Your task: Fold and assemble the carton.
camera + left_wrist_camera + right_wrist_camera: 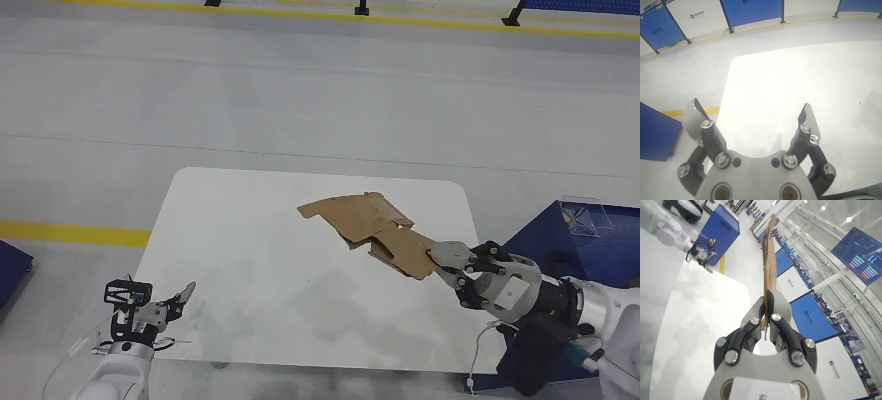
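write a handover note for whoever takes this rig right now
Right gripper: jaws shut on one end of the flattened cardboard carton, holding it over the right part of the white table.
Left gripper: jaws open, empty, at the table's near left corner.
Done: carton grasped.
Left: every fold and the assembly; no box shape formed yet.

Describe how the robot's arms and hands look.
Left hand and right hand match: two pale grey pointed fingers with black ribbed pads, black linkages, silver screws, white base. The arms are glossy white; a teal-marked black module and thin white cable sit at the left wrist.
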